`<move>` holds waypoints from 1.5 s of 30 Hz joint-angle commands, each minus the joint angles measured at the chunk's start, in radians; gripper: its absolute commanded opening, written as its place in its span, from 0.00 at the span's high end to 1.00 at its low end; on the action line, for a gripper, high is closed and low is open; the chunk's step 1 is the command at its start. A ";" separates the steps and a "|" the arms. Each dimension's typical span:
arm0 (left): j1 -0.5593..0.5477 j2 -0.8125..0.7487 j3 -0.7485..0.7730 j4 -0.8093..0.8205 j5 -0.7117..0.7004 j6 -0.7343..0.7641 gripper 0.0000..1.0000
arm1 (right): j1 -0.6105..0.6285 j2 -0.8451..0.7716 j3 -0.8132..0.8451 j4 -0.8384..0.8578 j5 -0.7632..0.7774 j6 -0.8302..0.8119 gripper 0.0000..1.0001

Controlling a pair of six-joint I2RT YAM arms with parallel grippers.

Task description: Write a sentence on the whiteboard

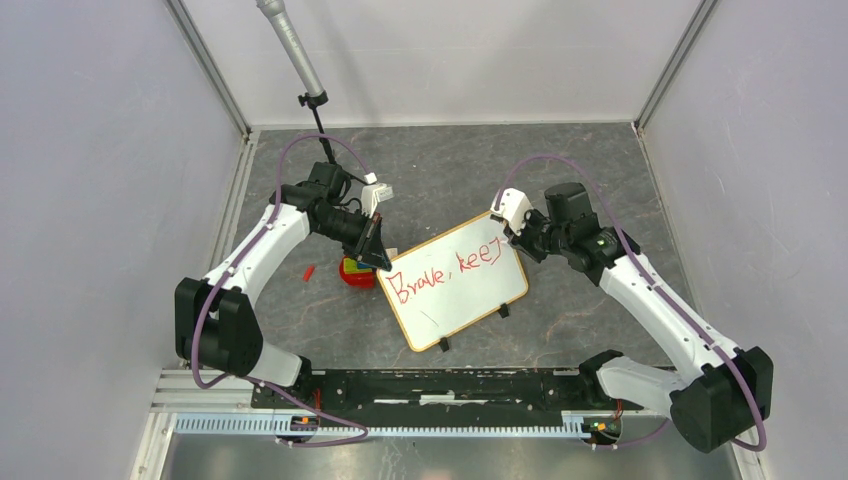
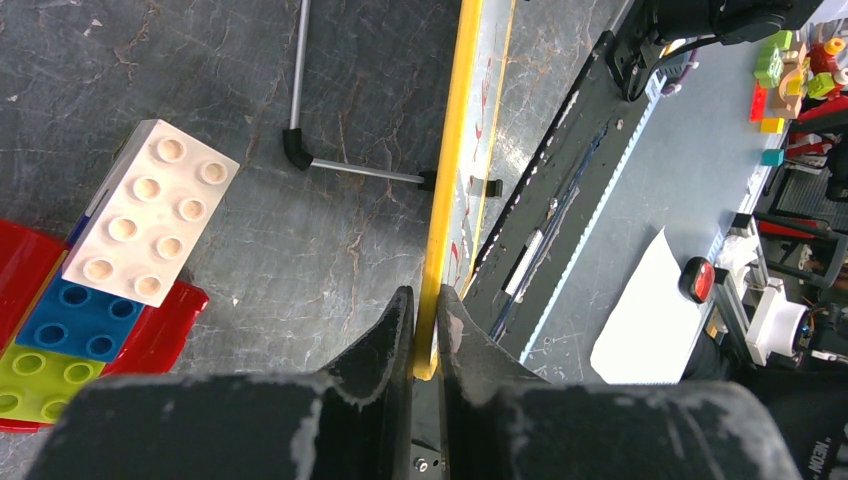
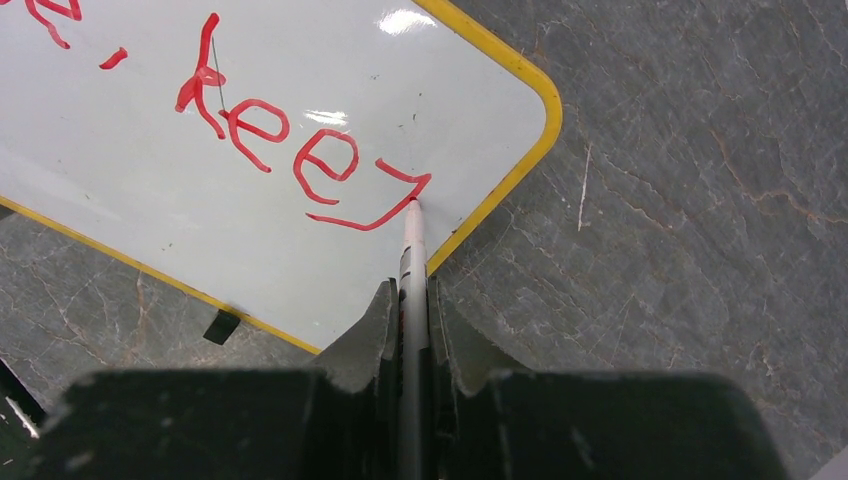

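I am penning the tail of "keep" on the whiteboard (image 3: 130,190).
My right end effector (image 3: 408,292) is clenching the marker (image 3: 413,235), its tip touching the far right end of the sentence (image 3: 290,150), close to the frame. My left end effector (image 2: 427,312) is pinching the board's left edge. The board is propped up askew on the table (image 3: 700,200) between the arms. I am judging that light, even pressure and short strokes suit here, with the next word going on a lower line.

Lab test cell, white panel walls (image 1: 90,150), aluminium base rail (image 1: 400,425), microphone on stand (image 1: 290,45)
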 commanded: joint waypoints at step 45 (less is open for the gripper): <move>-0.002 0.011 0.012 0.009 -0.038 0.001 0.98 | 0.002 -0.017 0.093 -0.097 -0.106 -0.046 1.00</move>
